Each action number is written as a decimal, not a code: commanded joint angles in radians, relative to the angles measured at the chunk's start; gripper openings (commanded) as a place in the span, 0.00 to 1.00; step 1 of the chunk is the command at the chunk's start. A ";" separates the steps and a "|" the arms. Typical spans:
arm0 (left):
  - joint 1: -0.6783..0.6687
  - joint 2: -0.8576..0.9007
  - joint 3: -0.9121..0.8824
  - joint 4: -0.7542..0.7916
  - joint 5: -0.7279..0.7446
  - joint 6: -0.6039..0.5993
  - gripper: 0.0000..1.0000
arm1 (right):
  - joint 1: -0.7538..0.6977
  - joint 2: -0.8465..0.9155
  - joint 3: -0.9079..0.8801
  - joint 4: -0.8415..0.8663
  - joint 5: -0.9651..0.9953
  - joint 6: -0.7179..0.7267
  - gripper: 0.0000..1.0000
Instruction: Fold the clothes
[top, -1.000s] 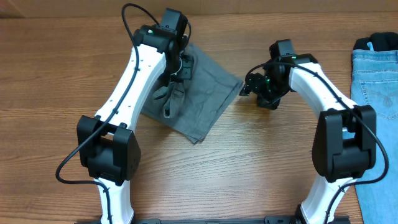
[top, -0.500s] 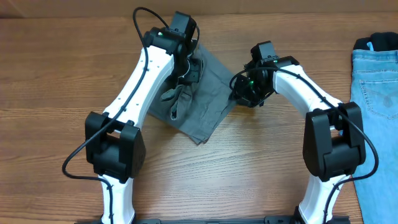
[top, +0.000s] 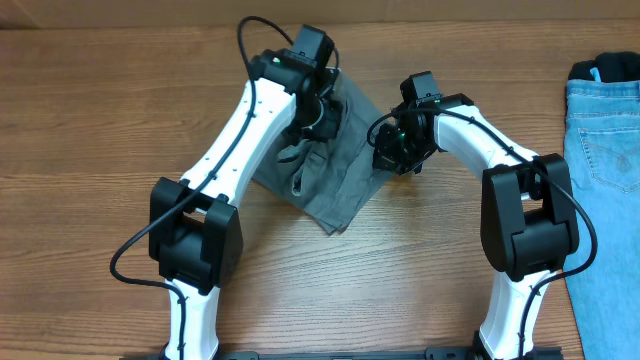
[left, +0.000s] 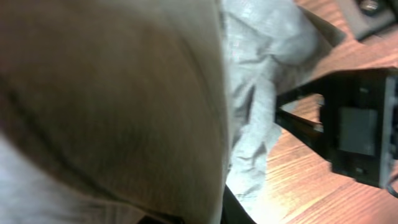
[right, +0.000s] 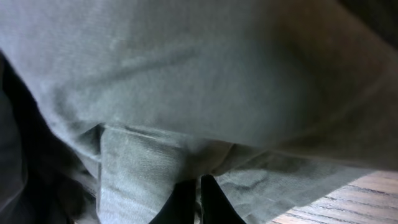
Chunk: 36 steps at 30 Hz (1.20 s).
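The grey shorts (top: 340, 180) lie crumpled on the wooden table between my two arms, with a pale strip bunched along their left side. My left gripper (top: 322, 115) sits at their top edge. In the left wrist view the cloth (left: 255, 112) hangs across the lens and hides the jaws, so I cannot tell how they stand. My right gripper (top: 386, 150) is at the shorts' right edge. In the right wrist view its black fingertips (right: 183, 202) stand almost together, shut on a fold of grey cloth (right: 186, 81).
Light blue jeans (top: 605, 140) lie flat along the table's right edge, with a dark item (top: 612, 66) at their top. Bare wood (top: 90, 150) stretches to the left of the shorts and in front of them.
My left arm has carried the top of the shorts to the right. My right gripper has moved left onto the shorts' right edge and closed on the cloth.
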 joint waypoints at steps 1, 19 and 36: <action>-0.028 0.018 0.013 0.007 0.048 0.043 0.16 | -0.001 0.022 0.015 0.005 0.005 0.001 0.07; -0.048 0.037 0.013 0.029 0.129 0.099 0.76 | -0.079 0.045 0.211 -0.370 0.333 -0.007 0.14; 0.075 -0.040 0.176 -0.003 0.095 0.065 0.85 | -0.123 0.039 0.689 -0.728 0.260 -0.132 0.57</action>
